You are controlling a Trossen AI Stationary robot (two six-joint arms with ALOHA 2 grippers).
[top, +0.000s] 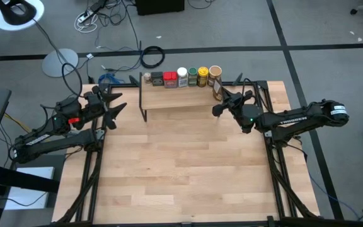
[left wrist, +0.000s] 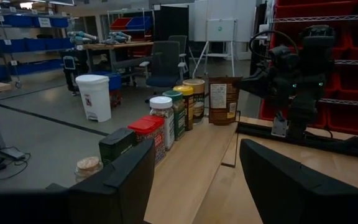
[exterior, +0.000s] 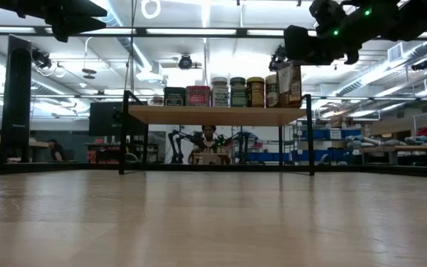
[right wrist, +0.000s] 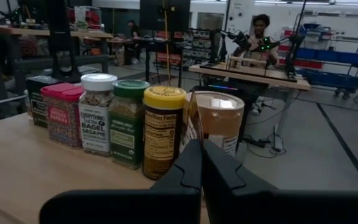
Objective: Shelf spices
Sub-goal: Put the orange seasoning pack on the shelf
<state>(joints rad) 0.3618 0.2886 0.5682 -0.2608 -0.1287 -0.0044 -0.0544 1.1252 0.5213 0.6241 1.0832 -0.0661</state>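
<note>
Take the shelf (top: 172, 101) as your anchor: a narrow rack with a pale, smooth wooden top board on thin black metal legs, standing at the far edge of the butcher-block table (top: 181, 170). Along its back edge you have the spices in one tight row. From the left-arm end: a small tan-capped jar (top: 147, 78), a squat dark tin (top: 157, 79) with square corners, a red tin (top: 169, 79), a clear white-lidded jar (top: 182, 77) with speckled contents, a green-lidded jar (top: 193, 76), a yellow-lidded jar (top: 202, 75), and a taller round canister (top: 215, 74) with a tan lid. A brown packet (top: 217, 89) with a white label stands just in front of the canister, at the shelf's right-arm end.

Your right gripper (top: 218, 108) hangs just off that same end of the shelf, above the board's level, its dark fingers (right wrist: 194, 168) pressed flat together with the edge of the brown packet between them. From its wrist you see the jar labels close up and the board's matte grain.

Your left gripper (top: 115, 101) sits beside the shelf's opposite end, well clear of the row. Its broad black fingers (left wrist: 129, 174) stand apart, holding nothing.
</note>
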